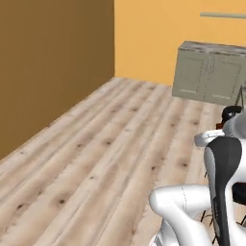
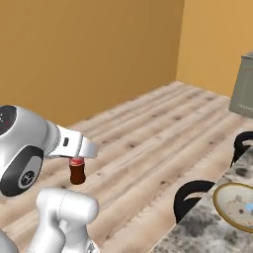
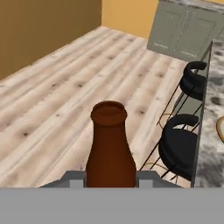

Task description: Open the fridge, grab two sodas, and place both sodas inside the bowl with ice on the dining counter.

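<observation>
Gripper (image 3: 110,177) clamped on a soda (image 3: 110,148), bottle rising from bottom centre of the hand view, base end pointing away over the plank floor (image 3: 65,87). Fingers barely seen as grey stubs either side of the bottle at the lower edge. Same soda (image 2: 77,170) seen at lower left of the right base view, red cap up under the white hand, hanging above the floor. Arm (image 2: 29,148) filled the lower left there; in the left base view, arm (image 1: 221,182) sat at lower right.

Dining counter (image 2: 207,227) at lower right of the right base view, granite top mottled grey-brown. Bowl (image 2: 223,207) rested on it near the right edge, tan rim, pale ice inside. Well apart from the soda. Counter edge (image 3: 212,109) ran down the right side of the hand view, a sliver of the bowl's rim (image 3: 220,129) at the far right.

Two black stools (image 3: 181,144) stood just beside the counter. Grey-green cabinet (image 1: 211,72) stood against the orange wall (image 1: 144,33) at upper right of the left base view.
</observation>
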You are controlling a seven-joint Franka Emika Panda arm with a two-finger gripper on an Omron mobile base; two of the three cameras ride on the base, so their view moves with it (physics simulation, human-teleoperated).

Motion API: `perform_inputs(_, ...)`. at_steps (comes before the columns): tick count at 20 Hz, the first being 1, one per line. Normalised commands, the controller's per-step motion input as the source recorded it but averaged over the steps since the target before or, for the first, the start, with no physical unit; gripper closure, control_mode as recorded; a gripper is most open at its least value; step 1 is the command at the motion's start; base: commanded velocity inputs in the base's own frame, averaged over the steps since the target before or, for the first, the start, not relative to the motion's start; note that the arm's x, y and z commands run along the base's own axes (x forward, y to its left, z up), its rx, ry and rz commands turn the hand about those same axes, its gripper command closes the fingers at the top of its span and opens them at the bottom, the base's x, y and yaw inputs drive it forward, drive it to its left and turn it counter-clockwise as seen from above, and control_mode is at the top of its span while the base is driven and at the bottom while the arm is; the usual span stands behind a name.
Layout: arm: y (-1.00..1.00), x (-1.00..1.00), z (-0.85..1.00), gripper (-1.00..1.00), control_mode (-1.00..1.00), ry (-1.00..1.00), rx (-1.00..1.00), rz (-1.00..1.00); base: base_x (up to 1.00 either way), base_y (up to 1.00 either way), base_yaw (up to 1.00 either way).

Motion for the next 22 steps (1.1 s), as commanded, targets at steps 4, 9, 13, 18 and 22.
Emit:
perform_inputs(4,0.0,0.0,0.0,1.0,1.0,0.0,0.0,0.0,0.58,0.03,-0.49)
perform_inputs(9,0.0,0.0,0.0,1.0,1.0,0.0,0.0,0.0,0.25,0.1,-0.56)
perform_inputs(13,0.0,0.0,0.0,1.0,1.0,0.0,0.0,0.0,0.25,0.12,-0.63)
perform_inputs(18,0.0,0.0,0.0,1.0,1.0,0.0,0.0,0.0,0.45,0.1,-0.62)
perform_inputs(22,0.0,0.0,0.0,1.0,1.0,0.0,0.0,0.0,0.52,0.44,-0.54)
